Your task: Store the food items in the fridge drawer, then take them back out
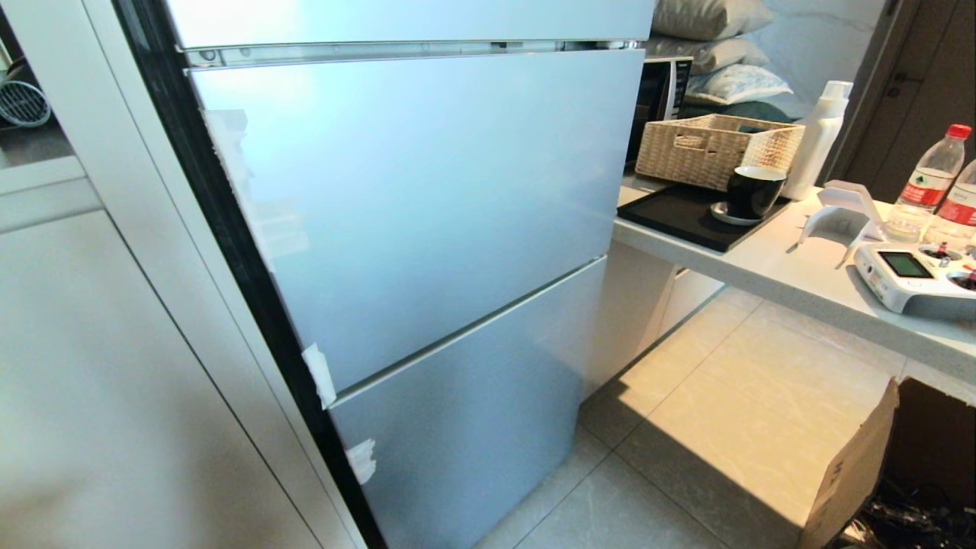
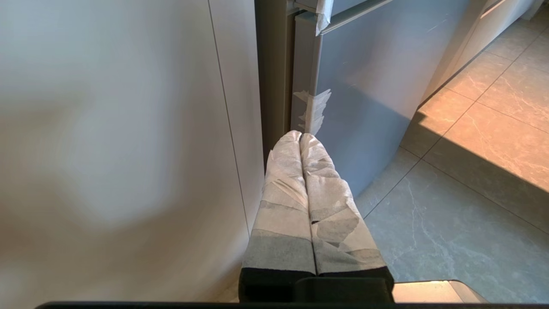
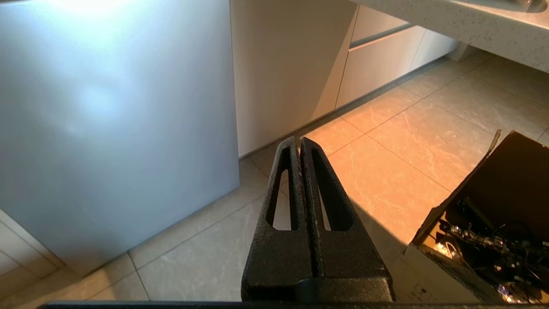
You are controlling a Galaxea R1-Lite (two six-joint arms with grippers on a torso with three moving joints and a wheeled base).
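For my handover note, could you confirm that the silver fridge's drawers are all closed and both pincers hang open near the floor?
Not quite: the silver fridge's drawers are closed, but both pincers are shut. The left wrist view shows the tape-wrapped left pincer pressed together, and the right wrist view shows the black right pincer likewise.

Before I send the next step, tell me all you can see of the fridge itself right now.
The fridge is a tall unit with smooth, pale blue-grey glossy fronts, all shut. Thin seams split it into stacked panels. A black strip runs down its left edge, which carries scraps of whitish tape. It stands on the grey tiled floor, between a white cabinet and the counter. No food or inner drawer shows.
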